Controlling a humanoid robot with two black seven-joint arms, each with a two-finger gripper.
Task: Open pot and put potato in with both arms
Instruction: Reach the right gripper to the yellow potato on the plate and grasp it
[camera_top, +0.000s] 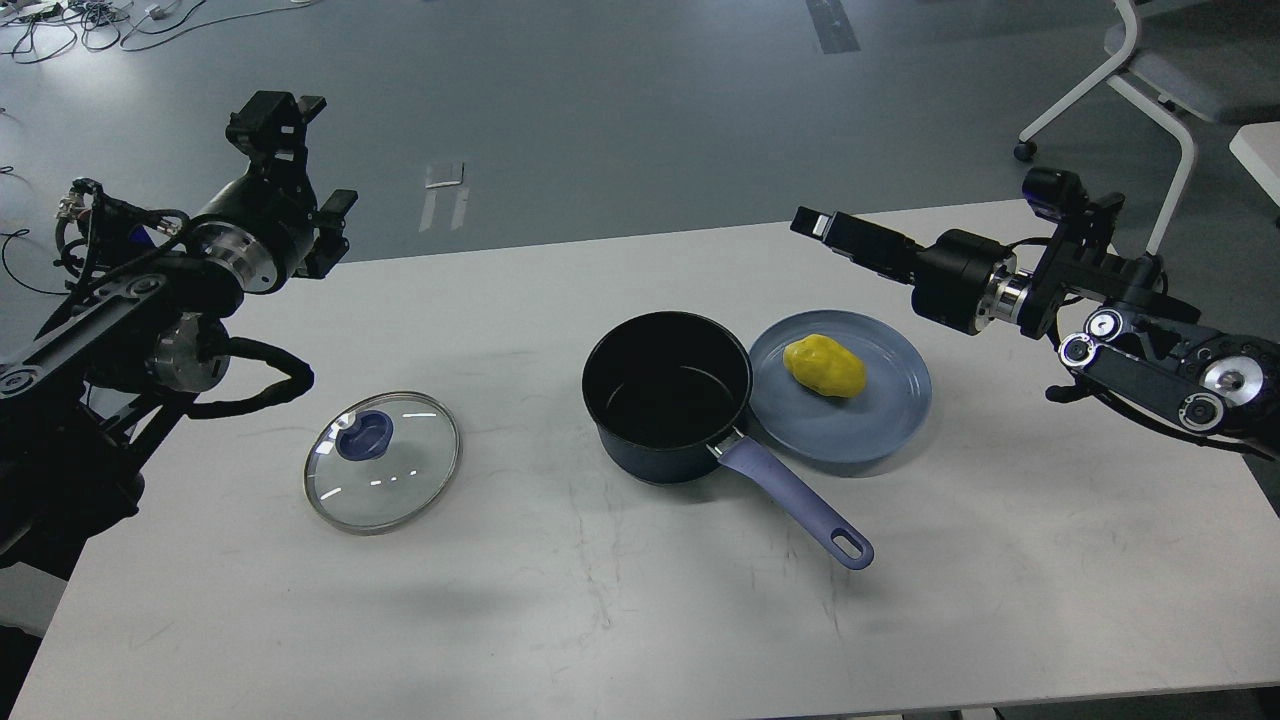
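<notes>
The dark navy pot (667, 395) stands open mid-table, its black inside empty, its lavender handle (795, 505) pointing front right. The yellow potato (823, 366) lies on a blue-grey plate (885, 425) touching the pot's right side. The glass lid (381, 461) with a blue knob lies flat on the table at the left. My left gripper (305, 155) is open and empty, raised past the table's far left edge, well away from the lid. My right gripper (815, 222) is raised above and behind the plate, pointing left. It is seen side-on, so its fingers overlap, and nothing shows in it.
The white table (640, 620) has bare room in front and at the far side. A white chair (1160, 80) stands on the floor behind the right corner. Cables lie on the floor at the far left.
</notes>
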